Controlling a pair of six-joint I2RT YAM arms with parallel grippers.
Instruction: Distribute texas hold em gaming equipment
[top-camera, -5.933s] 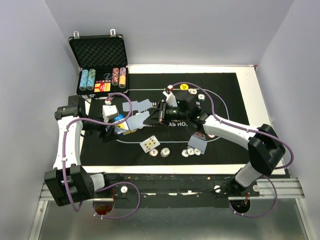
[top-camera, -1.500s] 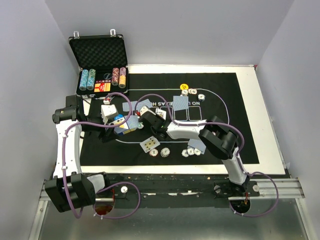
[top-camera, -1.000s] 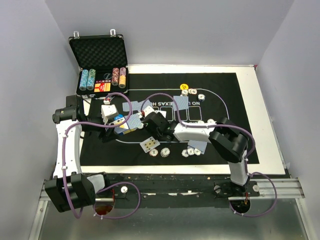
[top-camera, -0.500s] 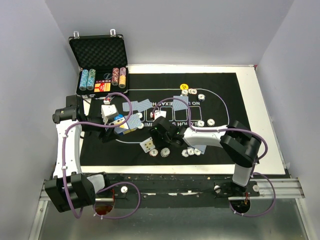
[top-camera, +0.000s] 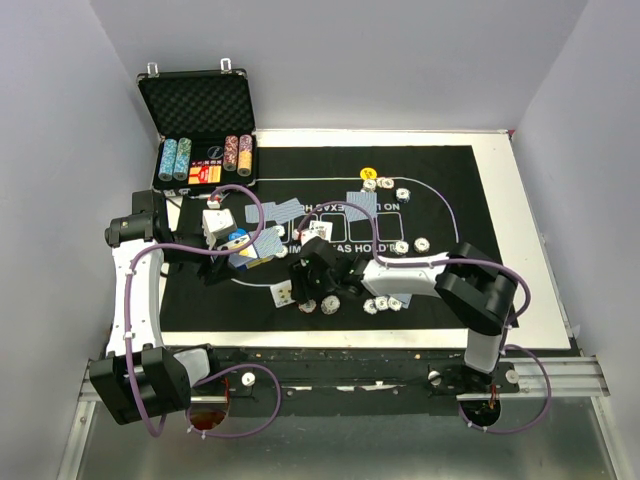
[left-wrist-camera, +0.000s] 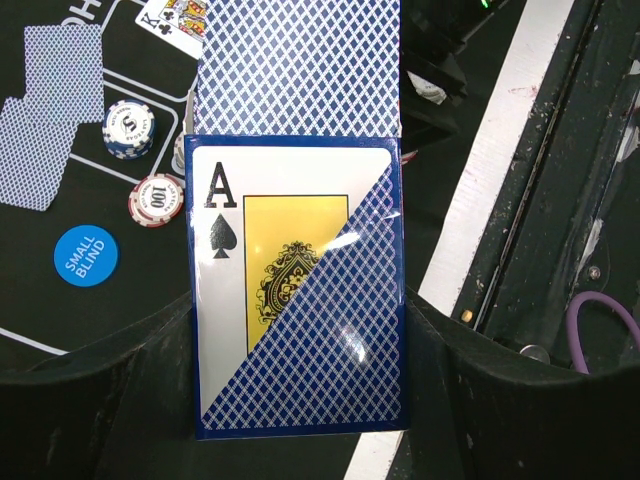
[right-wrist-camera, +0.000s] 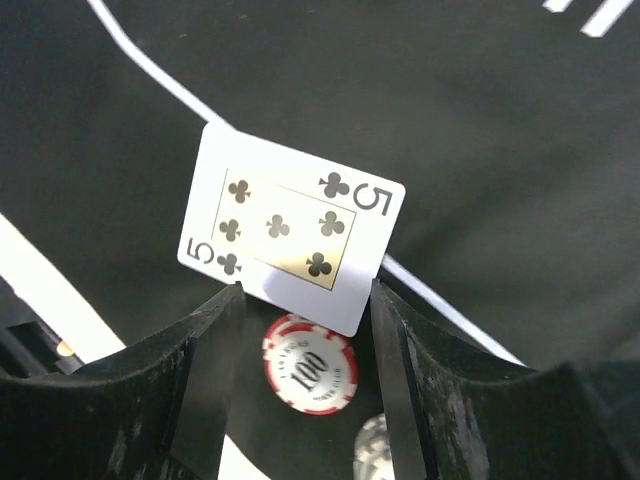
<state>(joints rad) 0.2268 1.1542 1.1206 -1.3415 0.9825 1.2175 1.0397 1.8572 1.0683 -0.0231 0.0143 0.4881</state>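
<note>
Far left first: the case (top-camera: 198, 105) stands open off the mat's (top-camera: 450, 285) 10 o'clock corner, with chip stacks racked inside. My left pincer (top-camera: 238, 255) hangs over the mat's 9 o'clock side, closed snug on the card box (left-wrist-camera: 300, 300) (ace of spades printed on the front). Blue-backed cards (left-wrist-camera: 300, 60) poke out of its open end. Under it on the felt are the small blind button (left-wrist-camera: 85, 255) and a blue chip (left-wrist-camera: 130, 128).

Moving right, my right pincer (right-wrist-camera: 305, 300) is low at about 7 o'clock, spread roughly a card wide. The five of clubs (right-wrist-camera: 290, 235) sits face up in that gap. It looks pinched rather than laid on the mat, though I can't swear the tips are firm on its edges. Its near corner meets a red 100 chip (right-wrist-camera: 310, 372), touching or overlapping, can't tell which. Further right there are loose chips (top-camera: 372, 305) at 6 o'clock, and a yellow button (top-camera: 368, 173) at 12 o'clock beside dealt cards (top-camera: 360, 203).

What bugs me is that if a tip is loose on the five when I lift it, the card will skate or flip, or shove that red chip out of place. On the left, tilting the box mouth-down would let the cards slide out across the worktop (top-camera: 497, 165).
</note>
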